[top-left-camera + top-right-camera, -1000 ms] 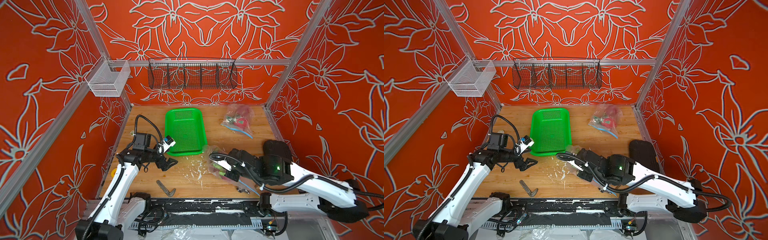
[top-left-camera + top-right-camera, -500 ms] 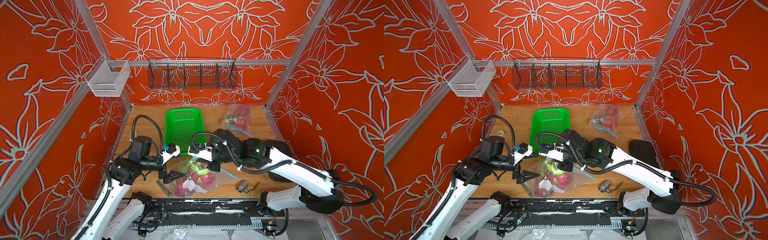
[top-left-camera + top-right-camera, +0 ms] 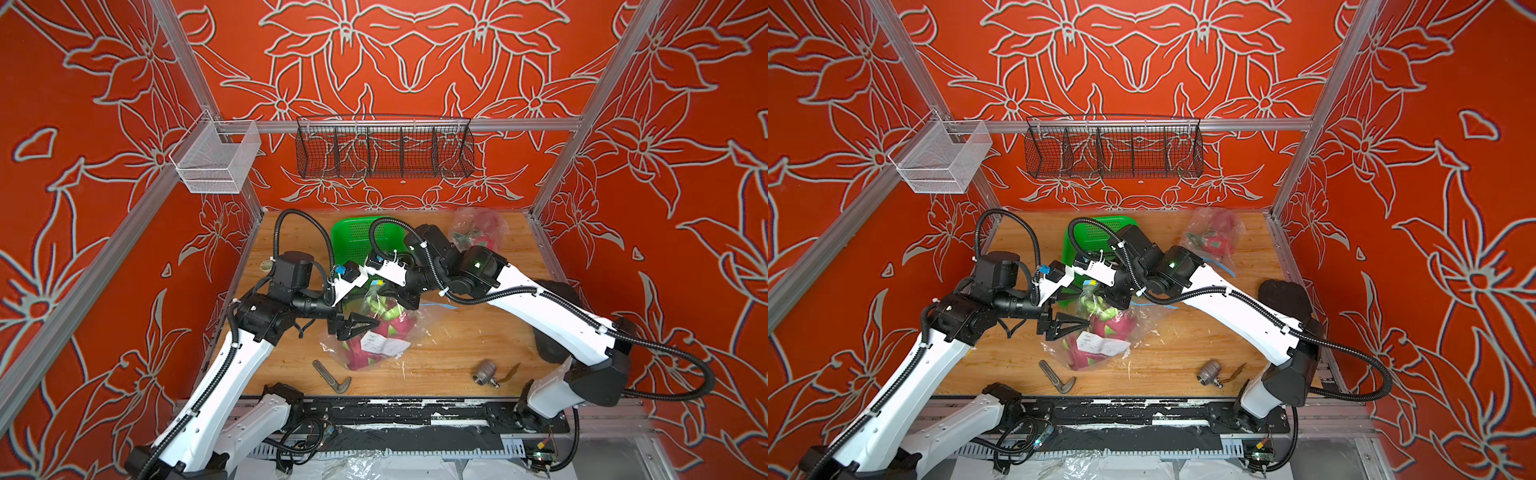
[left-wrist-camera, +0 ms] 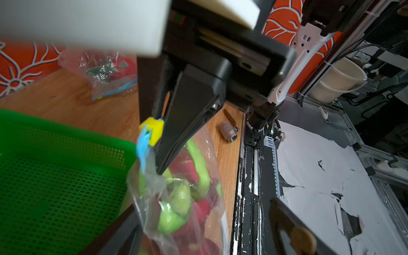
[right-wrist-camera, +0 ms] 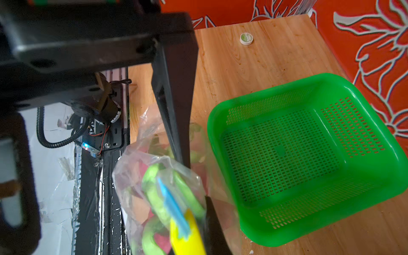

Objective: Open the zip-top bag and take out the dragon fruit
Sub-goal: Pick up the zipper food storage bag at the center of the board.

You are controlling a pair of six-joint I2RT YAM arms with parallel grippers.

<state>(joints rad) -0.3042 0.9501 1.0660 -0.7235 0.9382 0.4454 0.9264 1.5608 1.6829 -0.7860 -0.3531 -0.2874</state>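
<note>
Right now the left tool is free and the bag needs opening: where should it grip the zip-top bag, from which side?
Probably the thin plastic lip under the blue zip strip, approached level from the robot's left. The shut right tool holds the zip-top bag up by its yellow slider, presenting that edge; lower, the dragon fruit bulges.

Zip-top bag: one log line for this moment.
right claw: shut on zip-top bag | left claw: open at bag | dragon fruit: inside bag
</note>
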